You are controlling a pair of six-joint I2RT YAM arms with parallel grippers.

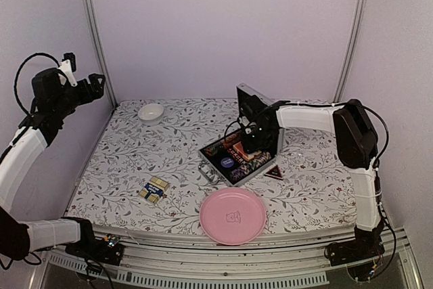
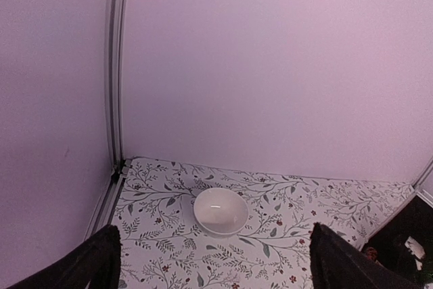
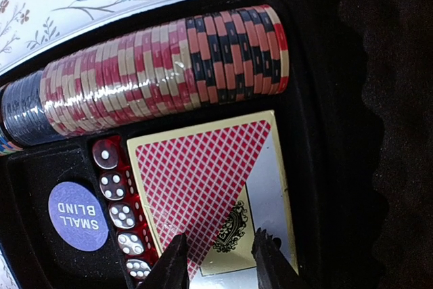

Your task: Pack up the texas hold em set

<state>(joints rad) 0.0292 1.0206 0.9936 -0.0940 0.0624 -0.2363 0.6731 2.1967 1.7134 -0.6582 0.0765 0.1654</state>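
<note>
R jaws narrow, holding nothing far as I see, low over card deck (image 3: 203, 187) flat in open case (image 1: 215, 162) mid-tabletop (image 1: 135, 147), prob to seat it. L jaws wide, parked high, clear of work. 2nd deck (image 1: 154, 189) lies outside, left of case.

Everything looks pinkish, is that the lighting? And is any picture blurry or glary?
Top view: even, soft pinkish light, faint shadows, sharp. Left wrist view: wall washed pink, near fingers dark and soft. Right wrist view: glare streak on the chip row; fingertips blurred.
</note>
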